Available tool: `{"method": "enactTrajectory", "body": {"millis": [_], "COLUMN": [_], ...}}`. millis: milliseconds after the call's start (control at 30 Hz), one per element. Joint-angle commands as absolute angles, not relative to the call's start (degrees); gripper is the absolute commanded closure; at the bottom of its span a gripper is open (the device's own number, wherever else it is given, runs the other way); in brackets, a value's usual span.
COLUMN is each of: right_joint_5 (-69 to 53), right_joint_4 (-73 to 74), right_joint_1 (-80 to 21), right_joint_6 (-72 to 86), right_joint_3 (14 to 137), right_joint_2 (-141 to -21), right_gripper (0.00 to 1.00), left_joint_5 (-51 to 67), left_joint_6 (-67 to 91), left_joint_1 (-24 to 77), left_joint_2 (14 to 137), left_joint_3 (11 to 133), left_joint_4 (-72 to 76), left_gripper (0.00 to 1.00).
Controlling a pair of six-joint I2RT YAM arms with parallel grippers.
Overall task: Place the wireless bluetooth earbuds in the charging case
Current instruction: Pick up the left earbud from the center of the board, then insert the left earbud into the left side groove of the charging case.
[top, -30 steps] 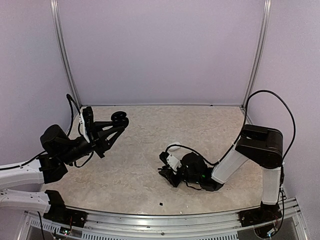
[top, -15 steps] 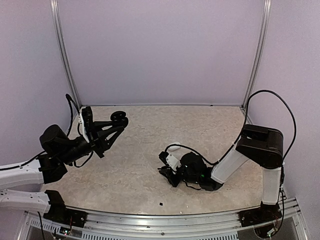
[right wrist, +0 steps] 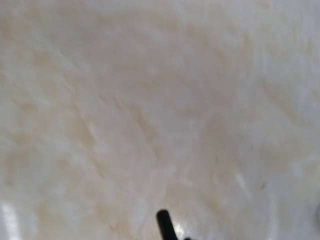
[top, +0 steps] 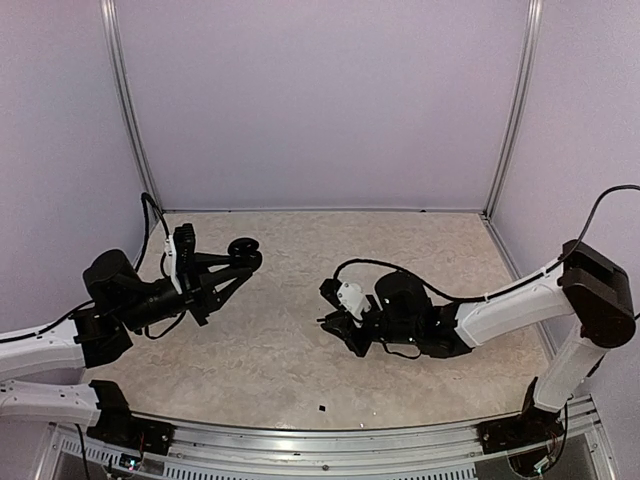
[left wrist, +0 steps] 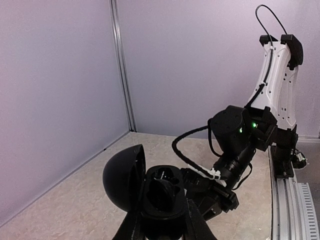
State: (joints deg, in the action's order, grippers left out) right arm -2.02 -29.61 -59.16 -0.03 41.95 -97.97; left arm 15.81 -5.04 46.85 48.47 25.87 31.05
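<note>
The left fingers [left wrist: 195, 227] are gripping the open black case [left wrist: 160, 200] above the table's [top: 290, 385] left side, while the right fingers [top: 340, 338], most likely closed on something small, are hanging low mid-table.

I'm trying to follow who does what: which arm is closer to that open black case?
Left. The left fingers grip the case; the right fingers are low near the table, apart from it, off to its right.

Black charging case [left wrist: 155, 200], lid open, aloft
</note>
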Motion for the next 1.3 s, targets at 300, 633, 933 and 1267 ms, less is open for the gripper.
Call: {"method": "enactTrajectory", "body": {"millis": [300, 633, 933, 1267], "right_joint_5": [-5.2, 5.5, 7.8, 10.4], "right_joint_4": [-2.7, 14.2, 20.7, 24.2], "right_joint_1": [-64.5, -76.6, -80.6, -82.6], "right_joint_6": [-11.3, -19.0, -21.9, -26.2], "right_joint_3": [50.8, 61.8, 67.5, 71.1], "right_joint_2": [-75.4, -74.1, -73.7, -76.0], "right_gripper": [0.88, 0.89, 0.90, 0.91], "left_joint_5": [32.3, 36.5, 38.2, 39.4], "left_joint_6": [-9.8, -13.0, -15.6, -16.9], "left_joint_1": [47.4, 48.4, 50.2, 51.8], "left_joint_2": [50.0, 52.3, 53.6, 56.6], "left_joint_3": [29.6, 31.5, 32.4, 34.0], "left_joint_4": [23.5, 19.2, 15.4, 13.2], "left_gripper": [1.00, 1.00, 1.00, 1.00]}}
